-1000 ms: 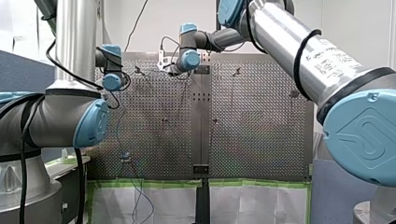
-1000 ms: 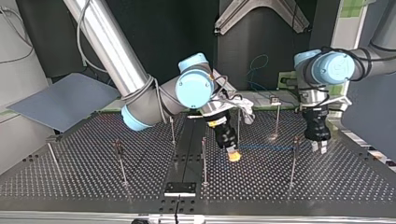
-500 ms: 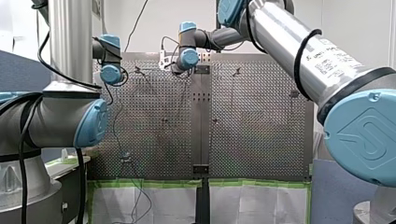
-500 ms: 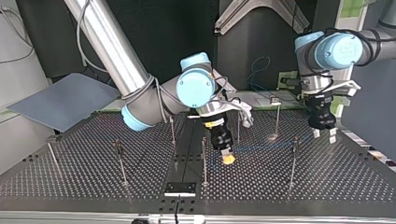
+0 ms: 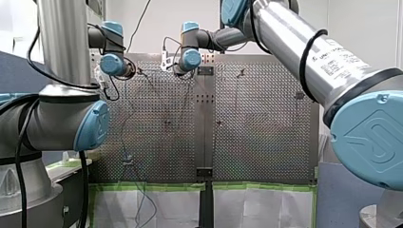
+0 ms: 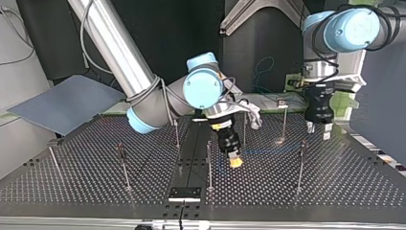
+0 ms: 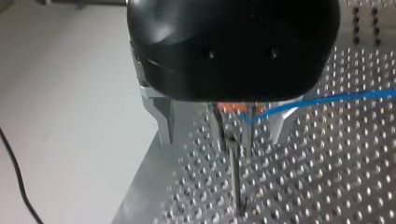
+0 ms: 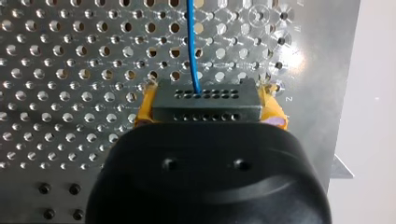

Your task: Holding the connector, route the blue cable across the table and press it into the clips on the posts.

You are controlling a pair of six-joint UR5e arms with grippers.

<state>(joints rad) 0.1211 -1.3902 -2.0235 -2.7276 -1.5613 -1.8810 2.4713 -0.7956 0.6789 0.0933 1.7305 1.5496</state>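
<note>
In the right wrist view my right gripper [image 8: 211, 112] is shut with its yellow pads on the black connector [image 8: 205, 106]. The blue cable [image 8: 192, 46] runs out of the connector over the perforated table. In the top view that gripper [image 6: 234, 160] hangs low near the middle. From it the blue cable [image 6: 270, 151] stretches to a clip post [image 6: 301, 165] at the right. My left gripper [image 6: 319, 130] hovers above and behind that post, open and holding nothing. In the left wrist view its metal fingers [image 7: 163, 122] stand wide on either side of the post [image 7: 236, 177]. The cable [image 7: 327, 98] meets the post's top.
Several thin posts stand on the perforated table [image 6: 72, 187], among them one beside my right gripper [image 6: 209, 165] and one further left [image 6: 125, 167]. A grey panel [image 6: 62, 103] lies at the top view's left. A black bracket [image 6: 184, 193] sits at the near edge.
My left gripper has opened and risen up and back from the clip post at the top view's right. My right gripper has shifted slightly, still holding the connector.
</note>
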